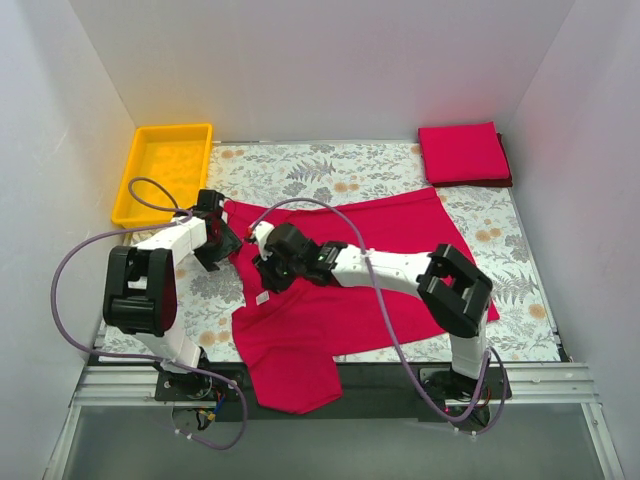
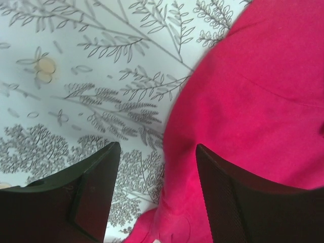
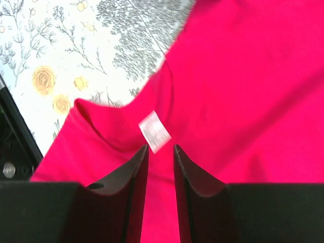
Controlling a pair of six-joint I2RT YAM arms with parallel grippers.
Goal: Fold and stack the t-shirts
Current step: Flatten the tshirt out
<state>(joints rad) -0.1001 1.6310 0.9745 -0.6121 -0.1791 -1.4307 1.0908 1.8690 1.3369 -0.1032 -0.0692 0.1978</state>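
Across flowered table, likely best to pinch limp, light shirt at edge between spread left pincer, by tag just ahead of barely parted right pincer.

Left arm: white shell links, with boxy black housings at every joint.
Right arm: same build, a long white tube link and a big black block at the elbow.
Cables: lilac, one looping wide off each arm and running down to its foot.
Bases: black mounts bolted to a grey metal rail.
Left fingers: matte black wedges, and there's a fine dotted texture on one inner face.
Right fingers: black again, tapering to blunt tips, with a small round hole in one.
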